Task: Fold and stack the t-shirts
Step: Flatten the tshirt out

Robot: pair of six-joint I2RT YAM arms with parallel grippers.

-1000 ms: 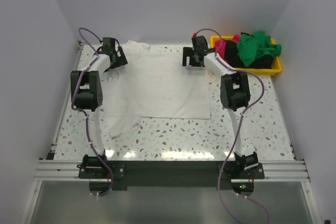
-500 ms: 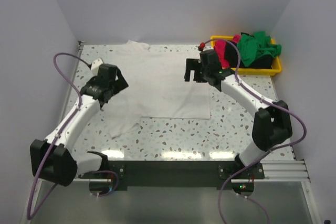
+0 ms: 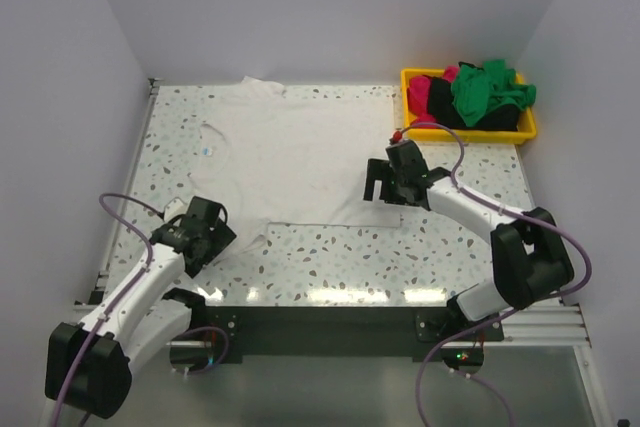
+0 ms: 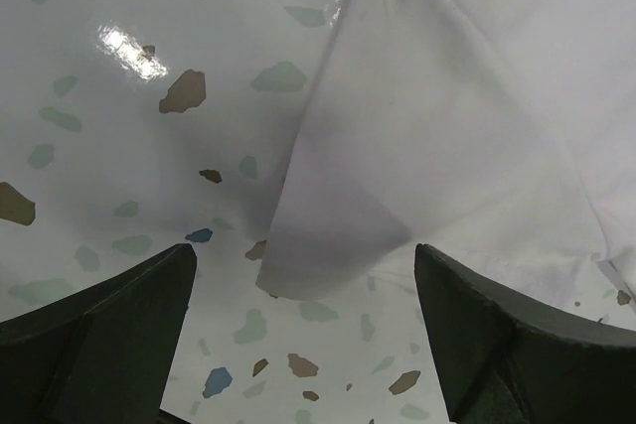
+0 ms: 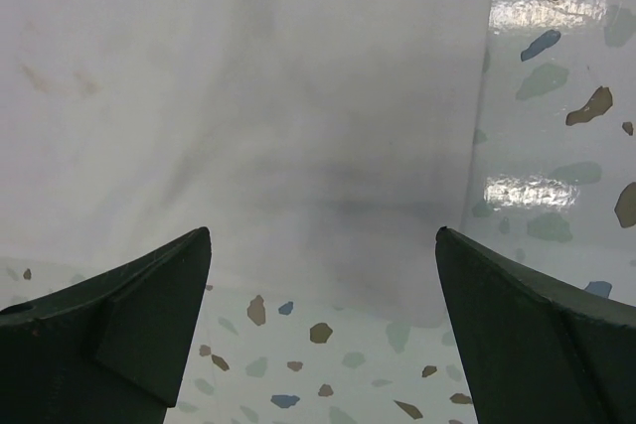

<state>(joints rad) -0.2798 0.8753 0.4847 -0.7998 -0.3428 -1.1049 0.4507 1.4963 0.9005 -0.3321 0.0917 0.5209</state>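
One large white t-shirt [image 3: 300, 162] lies spread flat on the speckled table [image 3: 480, 237], and it covers most of the far half. Seen from above, the left pincer [image 3: 197, 237] stands at about 8 o'clock from the middle of this shirt, just beside the loose flap at its near left corner. In the left wrist view, the left pincer [image 4: 303, 255] has its two dark fingers [image 4: 99, 335] spread wide with nothing between them. A pointed fold of the white t-shirt [image 4: 467, 126] reaches down from 1 o'clock into the gap, with its tip over the table. I cannot tell if the fingers touch the cloth. From above, the right pincer [image 3: 385, 182] is at about 4 o'clock from the shirt's middle, over the near right corner. In the right wrist view, the right pincer [image 5: 323, 235] is also wide and empty. The white t-shirt [image 5: 248, 96] fills the area toward 12 o'clock, its hem runs just between the fingertips, and its side edge is toward 2 o'clock, with bare table [image 5: 556, 146] beyond it. At 2 o'clock on the table stands a yellow bin [image 3: 480, 135], well apart from both pincers. It holds a green t-shirt [image 3: 485, 92] on top, a pink t-shirt [image 3: 425, 95] at its left end and a black t-shirt [image 3: 480, 119] below them.
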